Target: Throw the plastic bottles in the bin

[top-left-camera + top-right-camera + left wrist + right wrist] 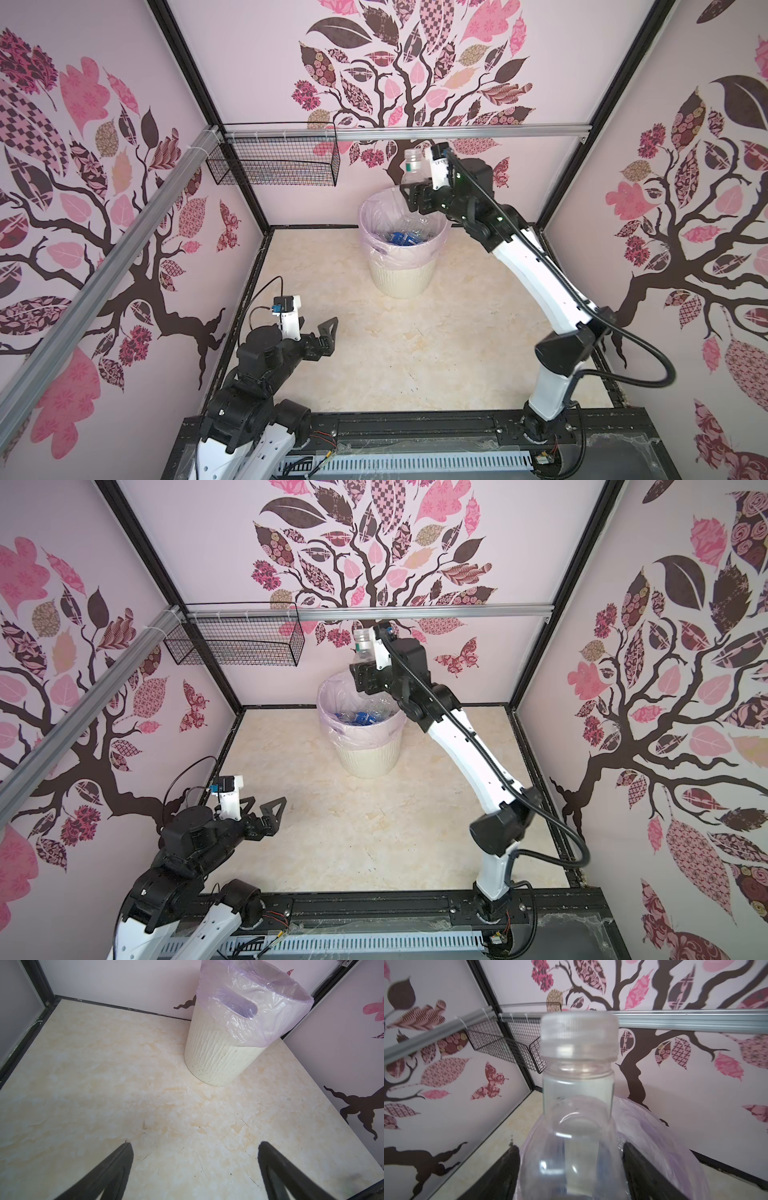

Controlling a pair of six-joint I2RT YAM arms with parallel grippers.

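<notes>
While both top views show the whole scene, only they reveal the inside of the bin [399, 278]: a heap of clear bottles with blue labels [405, 237] lies at its bottom. The bin stands on the bench [415, 353] near the back wall, lined with a thin pink bag [259, 1001] folded over its rim.

The right gripper [411, 195] hangs above the bin's opening with a clear bottle [412, 168] between its fingers, cap upward. In the right wrist view this bottle [577, 1088] fills the middle of the picture, its pale cap somewhat blurred, and a dark finger [506, 1167] stands close on either side of its body. Whether the fingers press on the bottle or stand just off it I cannot tell. Part of the bag's rim shows behind the bottle.

The left gripper [266, 803] is well above the near left part of the bench, well apart from the bin. The left wrist view shows its fingers [116, 1167] spread wide with only bare bench between them, and the bin's ribbed outer wall [218, 1059], speckled with dark spots, but nothing of its contents.

A black wire basket [274, 166] hangs on the rail at the back left.
</notes>
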